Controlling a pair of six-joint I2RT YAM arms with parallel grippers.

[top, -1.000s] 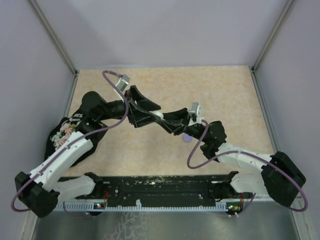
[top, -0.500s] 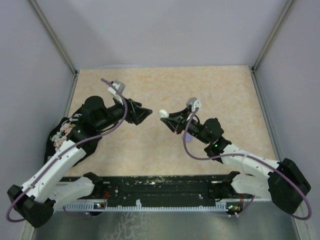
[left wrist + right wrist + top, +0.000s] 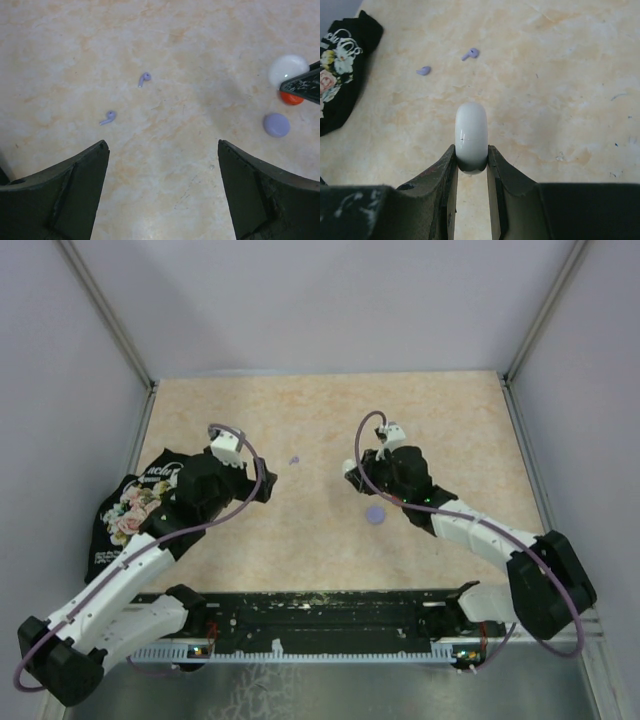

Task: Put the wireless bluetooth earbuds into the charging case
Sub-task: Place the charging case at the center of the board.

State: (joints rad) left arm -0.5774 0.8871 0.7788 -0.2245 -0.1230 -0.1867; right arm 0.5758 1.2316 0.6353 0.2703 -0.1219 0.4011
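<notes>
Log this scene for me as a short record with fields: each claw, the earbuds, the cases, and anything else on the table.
left claw: open, empty, over bare table
right claw: shut on white case, gripped on edge
lilac earbuds: two, loose on the table, apart, neither in a case
lilac case: lying on the table, near the right claw
red piece: small, round, partly hidden behind right claw's finger
black floral bag: at the table's left edge

Lilac earbuds (image 3: 145,79), white case (image 3: 471,135), lilac case (image 3: 276,125), black floral-print bag (image 3: 130,510), beige marbled table (image 3: 450,410)
</notes>
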